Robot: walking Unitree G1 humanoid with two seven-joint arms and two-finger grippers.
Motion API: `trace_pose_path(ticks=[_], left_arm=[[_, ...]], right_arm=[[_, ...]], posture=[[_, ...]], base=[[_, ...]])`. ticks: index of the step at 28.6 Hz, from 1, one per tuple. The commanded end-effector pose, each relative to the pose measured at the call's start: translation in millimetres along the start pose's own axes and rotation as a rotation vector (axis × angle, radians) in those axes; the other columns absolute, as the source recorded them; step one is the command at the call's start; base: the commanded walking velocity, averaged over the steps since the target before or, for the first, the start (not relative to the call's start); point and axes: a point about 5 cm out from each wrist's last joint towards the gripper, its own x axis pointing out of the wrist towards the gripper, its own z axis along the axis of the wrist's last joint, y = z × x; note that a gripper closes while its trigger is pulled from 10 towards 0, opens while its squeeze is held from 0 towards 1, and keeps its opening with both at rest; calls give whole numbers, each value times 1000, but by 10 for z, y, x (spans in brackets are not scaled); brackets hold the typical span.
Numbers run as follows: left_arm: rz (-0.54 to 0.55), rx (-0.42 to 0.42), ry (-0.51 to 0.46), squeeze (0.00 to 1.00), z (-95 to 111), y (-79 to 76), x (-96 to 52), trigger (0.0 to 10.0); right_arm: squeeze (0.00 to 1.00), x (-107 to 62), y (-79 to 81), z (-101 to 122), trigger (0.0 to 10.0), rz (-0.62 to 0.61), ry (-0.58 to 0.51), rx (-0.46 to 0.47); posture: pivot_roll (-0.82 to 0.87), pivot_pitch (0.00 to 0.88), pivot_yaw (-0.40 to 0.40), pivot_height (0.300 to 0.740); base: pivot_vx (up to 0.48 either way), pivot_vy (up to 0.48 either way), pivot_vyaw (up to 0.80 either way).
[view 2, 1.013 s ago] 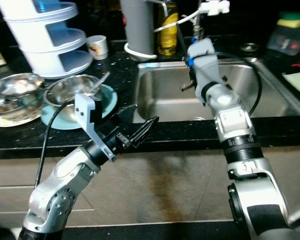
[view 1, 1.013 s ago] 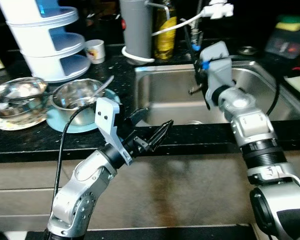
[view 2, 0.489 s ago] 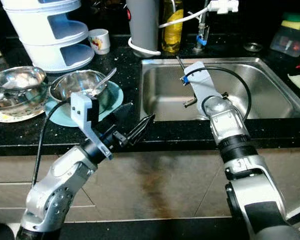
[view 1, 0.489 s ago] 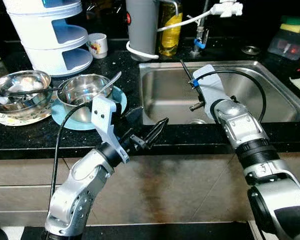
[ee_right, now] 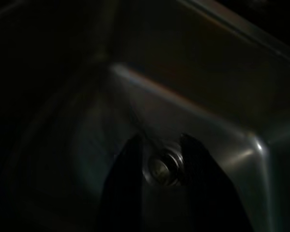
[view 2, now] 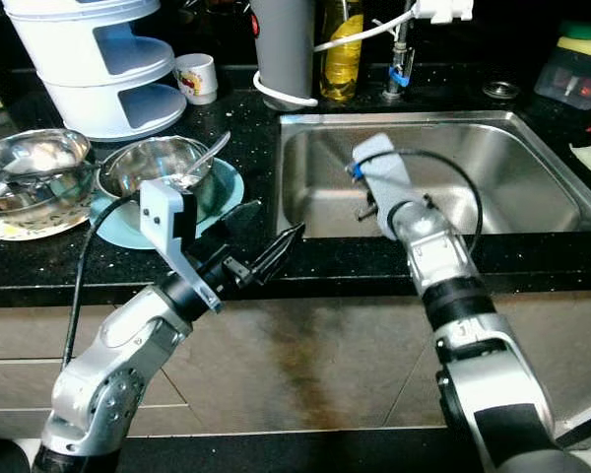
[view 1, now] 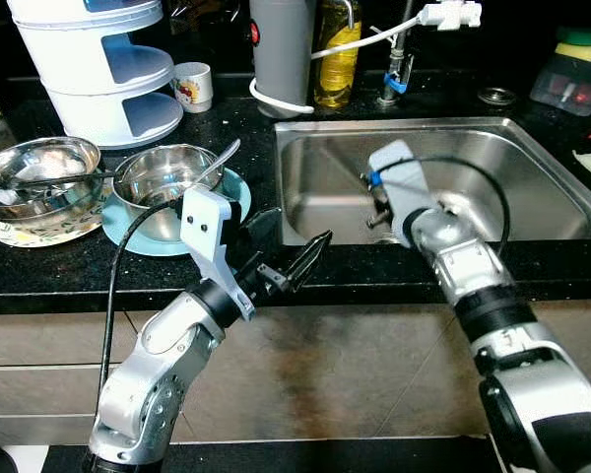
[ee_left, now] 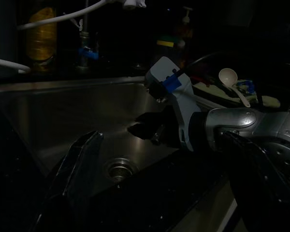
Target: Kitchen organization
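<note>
Steel: two bowls [view 1: 163, 182] on the counter, one sink [view 1: 532, 172].

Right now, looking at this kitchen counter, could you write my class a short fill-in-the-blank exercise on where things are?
1. The right gripper reaches down into the steel ____.
2. The bowl with a spoon in it stands on a light ____ plate.
3. The left gripper hovers at the counter's front edge with its fingers ____.
4. The yellow bottle stands beside the tall ____ cylinder.

Missing words: sink; blue; open; grey
</note>
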Motion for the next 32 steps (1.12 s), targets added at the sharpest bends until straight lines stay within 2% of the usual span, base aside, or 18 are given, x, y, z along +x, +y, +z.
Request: trace_pose_path(ticks=[1, 3, 4, 5, 6, 7, 8, 10, 12, 14, 15, 22, 32], left_arm=[[8, 12, 7, 0, -5, 16, -6, 10000], [12, 15, 5, 0, -2, 20, -6, 10000], [12, 15, 5, 0, -2, 20, -6, 10000], [14, 17, 3, 0, 1, 24, -6, 10000], [24, 21, -1, 0, 9, 37, -4, 10000], [24, 21, -1, 0, 9, 37, -4, 10000], [53, 37, -9, 0, 27, 81, 0, 10000], [82, 49, -15, 0, 33, 120, 2, 10000], [90, 51, -16, 0, 33, 130, 2, 10000], [131, 73, -23, 0, 45, 175, 7, 10000], [152, 88, -28, 0, 56, 198, 5, 10000], [271, 202, -2, 0, 61, 349, -62, 10000], [316, 203, 1, 0, 16, 374, -116, 10000]], right_arm=[[1000, 7, 0, -25, 10000, -3, -6, 28], [1000, -4, -52, 67, 10000, -23, -75, 111], [1000, -4, -52, 67, 10000, -23, -75, 111], [1000, -12, -75, 111, 10000, -29, -108, 149], [780, -29, -101, 177, 10000, -29, -167, 209], [780, -29, -101, 177, 10000, -29, -167, 209], [0, -87, -163, 311, 10000, -30, -293, 319], [0, -152, -189, 385, 10000, 42, -395, 439], [0, -175, -201, 402, 10000, 57, -426, 466], [0, -234, -237, 466, 10000, 89, -495, 553], [0, -247, -224, 490, 10000, 112, -507, 563], [0, -232, -130, 549, 10000, 144, -517, 555], [0, -232, -125, 604, 10000, 145, -520, 563]], posture=[[52, 0, -7, 740], [52, 0, -8, 740], [52, 0, -8, 740], [52, 0, -6, 740], [50, 0, -6, 740], [50, 0, -6, 740], [45, 0, -4, 740], [43, 0, -3, 740], [43, 0, -3, 740], [44, 0, -3, 740], [44, 0, -3, 740], [51, 0, -5, 740], [55, 0, -10, 740]], base=[[0, 0, 0], [0, 0, 0], [0, 0, 0], [0, 0, 0], [0, 0, 0], [0, 0, 0], [0, 0, 0], [0, 0, 0], [0, 0, 0], [0, 0, 0], [0, 0, 800], [0, 0, 800], [0, 0, 800]])
